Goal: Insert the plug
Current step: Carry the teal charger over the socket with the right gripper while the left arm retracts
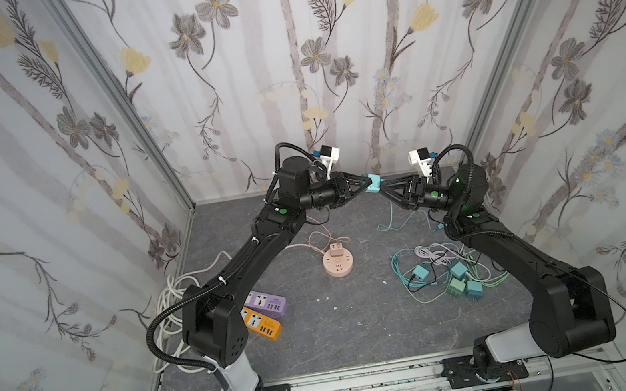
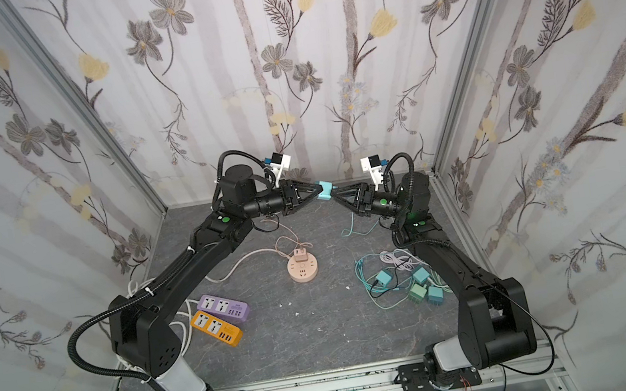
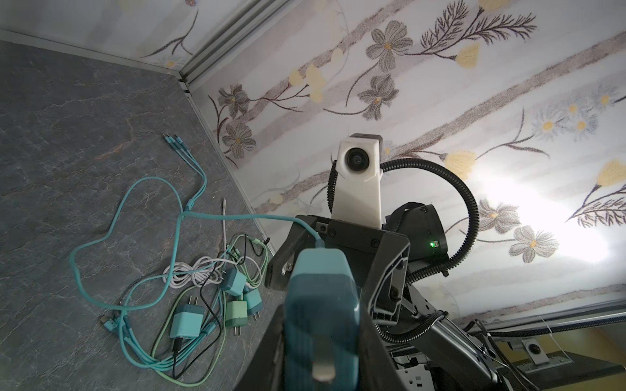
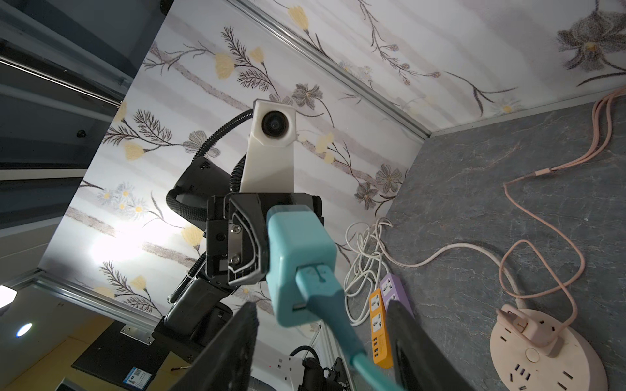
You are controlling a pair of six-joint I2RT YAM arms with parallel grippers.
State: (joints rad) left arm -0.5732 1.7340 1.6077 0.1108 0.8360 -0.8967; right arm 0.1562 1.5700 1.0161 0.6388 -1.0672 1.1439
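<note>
Plug [image 1: 374, 184] clamped in L gripper [image 1: 367, 186]; R gripper [image 1: 385, 185] jaws apart round its cable [image 4: 338, 325]. Pink adapter [image 1: 337, 250] in round strip [image 1: 349, 269].

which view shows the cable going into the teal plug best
The right wrist view: the plug is close and sharp, the cable entering its end. The left wrist view shows its opposite, pronged end, the cable behind. In both top views it is a tiny teal block.

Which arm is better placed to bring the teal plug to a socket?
Probably right: the left gripper is shut on the teal plug with the prongs facing back into the gripper; the right gripper stands open around its cable.
</note>
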